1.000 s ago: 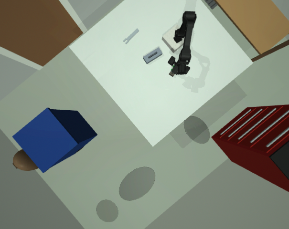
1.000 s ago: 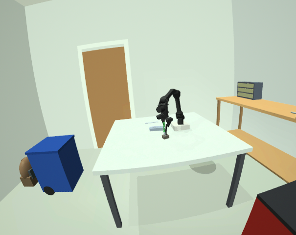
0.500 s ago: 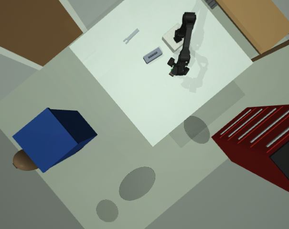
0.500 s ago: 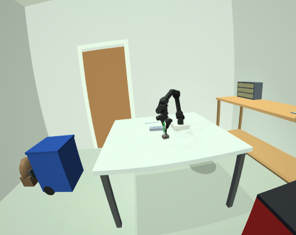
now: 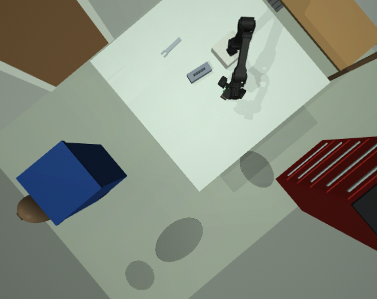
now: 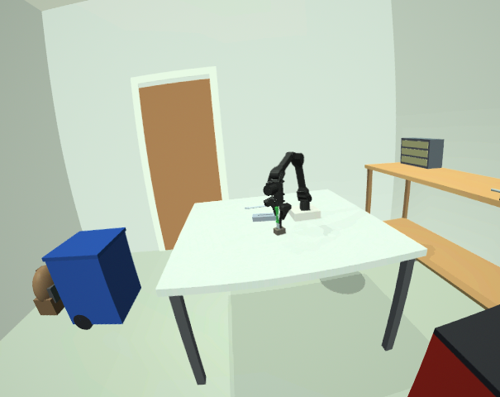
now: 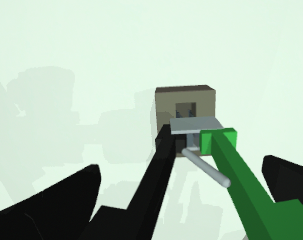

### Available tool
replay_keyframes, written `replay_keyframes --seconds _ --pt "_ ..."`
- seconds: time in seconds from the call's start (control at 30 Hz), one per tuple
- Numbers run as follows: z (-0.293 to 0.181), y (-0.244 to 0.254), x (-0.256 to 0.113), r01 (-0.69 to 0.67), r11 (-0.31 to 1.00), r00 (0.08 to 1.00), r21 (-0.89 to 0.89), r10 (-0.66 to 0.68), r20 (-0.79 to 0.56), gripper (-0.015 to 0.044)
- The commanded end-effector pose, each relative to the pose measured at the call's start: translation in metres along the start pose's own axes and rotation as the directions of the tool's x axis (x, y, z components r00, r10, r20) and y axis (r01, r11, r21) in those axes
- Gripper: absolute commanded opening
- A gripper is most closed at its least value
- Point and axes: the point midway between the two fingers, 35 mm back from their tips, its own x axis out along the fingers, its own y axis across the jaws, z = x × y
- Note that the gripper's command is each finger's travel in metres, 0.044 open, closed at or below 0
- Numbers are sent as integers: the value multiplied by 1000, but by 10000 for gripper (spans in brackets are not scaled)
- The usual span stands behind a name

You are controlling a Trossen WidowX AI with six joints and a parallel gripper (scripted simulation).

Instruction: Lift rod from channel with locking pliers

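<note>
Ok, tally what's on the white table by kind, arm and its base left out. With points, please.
Locking pliers (image 7: 195,124): 1
Holster (image 6: 279,231) (image 7: 163,102): 1
Channel block (image 5: 193,77) (image 6: 263,217): 1
Wrench (image 5: 173,44) (image 6: 253,208): 1
Total: 4

The arm (image 5: 243,54) reaches down from upper right of the frame over the table (image 5: 169,122). Left of its gripper (image 5: 227,89) lies a grey block (image 5: 199,72); a wrench (image 5: 171,47) lies farther up. A blue bin (image 5: 59,183) stands lower left, a red cabinet (image 5: 326,199) lower right.
</note>
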Motion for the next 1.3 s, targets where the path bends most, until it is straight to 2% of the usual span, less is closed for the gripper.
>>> replay_keyframes --seconds 0.0,1.27 --pt "-1 -2 3 8 1000 1000 -3 -8 -3 436" --pt "-1 -2 3 8 1000 1000 -3 -8 -3 385"
